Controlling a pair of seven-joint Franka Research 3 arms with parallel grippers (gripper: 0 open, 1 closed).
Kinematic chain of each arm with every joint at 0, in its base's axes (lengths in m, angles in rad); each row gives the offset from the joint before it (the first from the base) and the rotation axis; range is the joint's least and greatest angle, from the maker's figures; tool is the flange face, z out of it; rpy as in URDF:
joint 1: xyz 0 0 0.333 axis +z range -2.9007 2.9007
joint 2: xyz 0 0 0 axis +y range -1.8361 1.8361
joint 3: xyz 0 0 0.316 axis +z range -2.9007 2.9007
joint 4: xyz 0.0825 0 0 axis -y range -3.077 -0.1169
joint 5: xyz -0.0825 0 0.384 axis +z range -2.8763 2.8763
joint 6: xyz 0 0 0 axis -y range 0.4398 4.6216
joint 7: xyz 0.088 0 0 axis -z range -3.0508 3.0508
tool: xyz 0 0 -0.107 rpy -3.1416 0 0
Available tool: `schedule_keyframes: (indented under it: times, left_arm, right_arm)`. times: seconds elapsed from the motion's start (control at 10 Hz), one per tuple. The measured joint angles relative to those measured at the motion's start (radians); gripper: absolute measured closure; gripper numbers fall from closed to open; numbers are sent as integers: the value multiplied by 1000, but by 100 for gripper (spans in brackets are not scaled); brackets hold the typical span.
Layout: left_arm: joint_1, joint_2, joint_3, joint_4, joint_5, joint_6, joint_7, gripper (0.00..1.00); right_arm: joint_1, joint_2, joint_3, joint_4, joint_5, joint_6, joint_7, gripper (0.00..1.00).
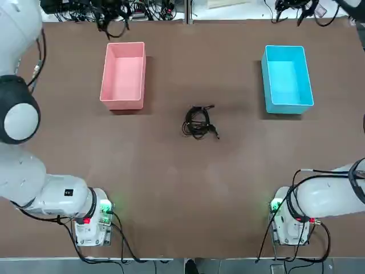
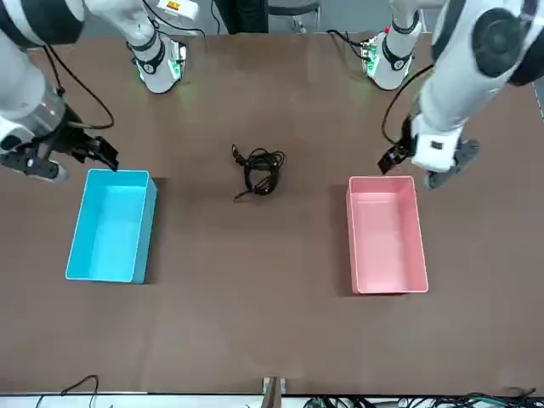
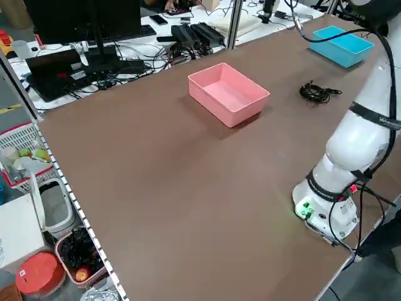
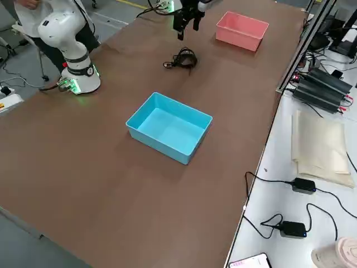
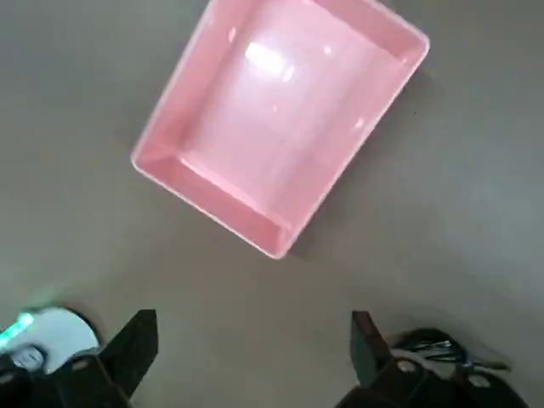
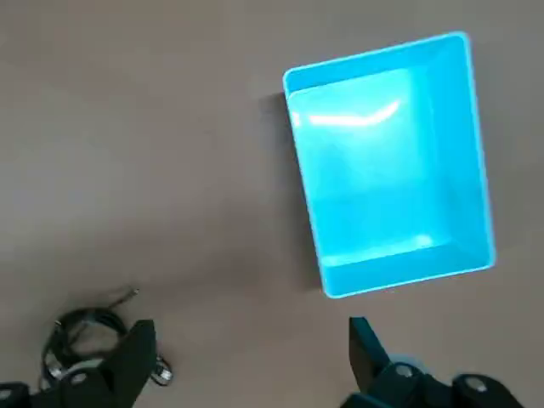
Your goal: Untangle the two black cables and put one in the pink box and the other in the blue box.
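The two black cables (image 1: 199,122) lie as one tangled bundle at the table's middle, also seen in the front view (image 2: 260,170). The pink box (image 1: 123,75) stands to their far left and the blue box (image 1: 287,79) to their far right, both with nothing inside. My left gripper (image 5: 253,333) hovers open above the table just on the near side of the pink box (image 5: 276,119). Over the near side of the blue box (image 6: 393,161), my right gripper (image 6: 251,333) hangs open the same way. Neither gripper holds anything or touches the cables.
The arms' bases (image 1: 94,220) (image 1: 290,220) sit at the table's near edge. Loose wiring and gear (image 1: 114,11) crowd the desk beyond the far edge. Bare brown tabletop surrounds the bundle and both boxes.
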Motion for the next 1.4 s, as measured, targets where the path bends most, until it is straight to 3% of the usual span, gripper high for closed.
schedule_keyframes:
  times: [0.3, 0.6, 0.8, 1.1, 1.4]
  left_arm:
    - [-121, 85, -4, -7, 2, 83, -414, 0]
    - [-228, 120, -10, -127, 2, 308, -817, 0]
    - [-282, 179, -10, -160, 3, 415, -1019, 1]
    - [-336, 292, -7, -154, 9, 557, -1268, 1]
    - [-452, 475, -3, -52, 163, 607, -1579, 2]
  right_arm:
    - [48, -2, 1, -99, 52, 72, 105, 0]
    - [122, -9, 2, -245, 59, 244, 241, 0]
    - [167, -9, 2, -329, 59, 353, 315, 0]
    - [189, -9, 2, -404, 59, 455, 339, 0]
    - [206, -9, 2, -430, 59, 506, 365, 0]
